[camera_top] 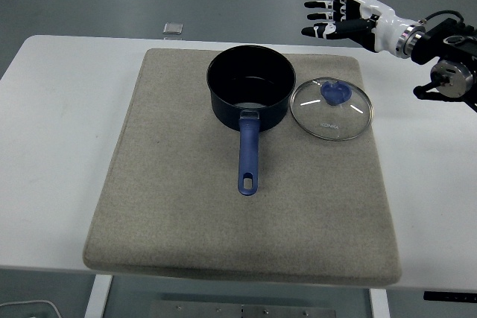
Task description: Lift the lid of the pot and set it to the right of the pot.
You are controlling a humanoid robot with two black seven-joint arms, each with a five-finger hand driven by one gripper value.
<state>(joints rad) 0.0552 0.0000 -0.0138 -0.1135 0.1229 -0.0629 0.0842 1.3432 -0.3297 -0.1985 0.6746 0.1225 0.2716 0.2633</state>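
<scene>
Lid (332,110) flat beside pot (251,85); rim lettering unreadable.

The right arm (440,53) runs off the picture's right edge. The table (52,147) is cut at both sides. Print on the lid (332,109) is too small to read, as is the small square thing (174,28) beyond the table.

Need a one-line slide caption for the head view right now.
Glass lid lies flat on the mat right of the open pot; right hand open above the table's far edge.
</scene>
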